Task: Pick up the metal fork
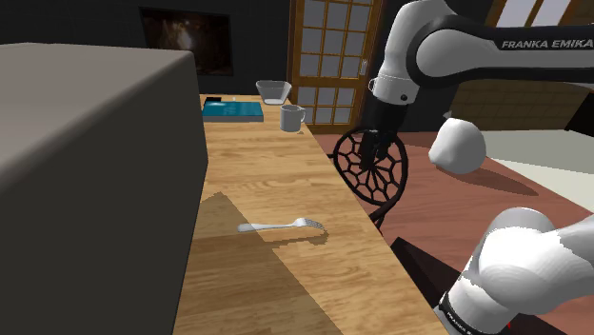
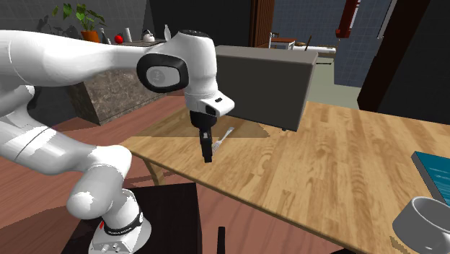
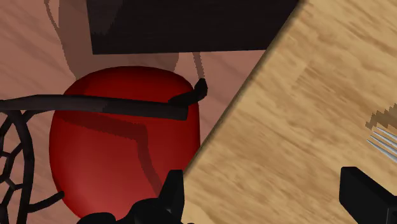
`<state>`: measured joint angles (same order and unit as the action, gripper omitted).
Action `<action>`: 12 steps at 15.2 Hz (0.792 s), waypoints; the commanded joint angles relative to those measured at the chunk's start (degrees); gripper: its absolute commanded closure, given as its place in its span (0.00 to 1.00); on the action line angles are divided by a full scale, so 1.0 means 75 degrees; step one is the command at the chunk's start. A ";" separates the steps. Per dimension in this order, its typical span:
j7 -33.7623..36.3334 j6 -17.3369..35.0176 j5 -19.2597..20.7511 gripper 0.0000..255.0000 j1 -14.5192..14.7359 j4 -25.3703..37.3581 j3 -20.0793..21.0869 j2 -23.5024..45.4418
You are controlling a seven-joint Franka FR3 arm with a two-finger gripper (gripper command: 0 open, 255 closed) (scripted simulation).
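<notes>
A silvery fork (image 1: 281, 226) lies flat on the wooden table (image 1: 267, 171), near the edge that faces the arm, its tines toward that edge. In the second exterior view the fork (image 2: 225, 136) lies just behind my black gripper (image 2: 207, 151). My gripper (image 1: 374, 143) hangs above the table's edge and a chair, off to the side of the fork and well above it. The wrist view has the gripper (image 3: 267, 197) open with nothing between its fingers, and the fork's tines (image 3: 383, 137) show just past one finger.
A large grey box (image 1: 86, 171) takes up the table beside the fork. A mug (image 1: 291, 117), a bowl (image 1: 274, 91) and a blue book (image 1: 233, 110) stand at the far end. Next to the table's edge below the gripper stands a black wire chair (image 1: 373, 167) with a red seat (image 3: 121, 133).
</notes>
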<state>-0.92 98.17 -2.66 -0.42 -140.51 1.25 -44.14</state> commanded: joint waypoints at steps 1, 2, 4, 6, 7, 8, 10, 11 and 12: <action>0.0000 0.0000 0.0000 0.00 0.0000 0.0000 0.0000 0.0000; -0.0082 0.0090 -0.0060 0.00 0.0125 0.0084 0.0077 0.0246; -0.0247 0.0256 -0.0174 0.00 0.0368 0.0264 0.0232 0.0734; -0.0414 0.0401 -0.0280 0.00 0.0600 0.0459 0.0391 0.1215; -0.0498 0.0466 -0.0329 0.00 0.0712 0.0562 0.0473 0.1452; -0.0581 0.0526 -0.0375 0.00 0.0822 0.0668 0.0555 0.1687; -0.0745 0.0632 -0.0459 0.00 0.1036 0.0888 0.0723 0.2151; -0.0827 0.0678 -0.0497 0.00 0.1139 0.1002 0.0809 0.2378; -0.0907 0.0720 -0.0531 0.00 0.1241 0.1118 0.0895 0.2604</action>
<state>-7.28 103.02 -6.24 7.97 -133.07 7.10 -26.62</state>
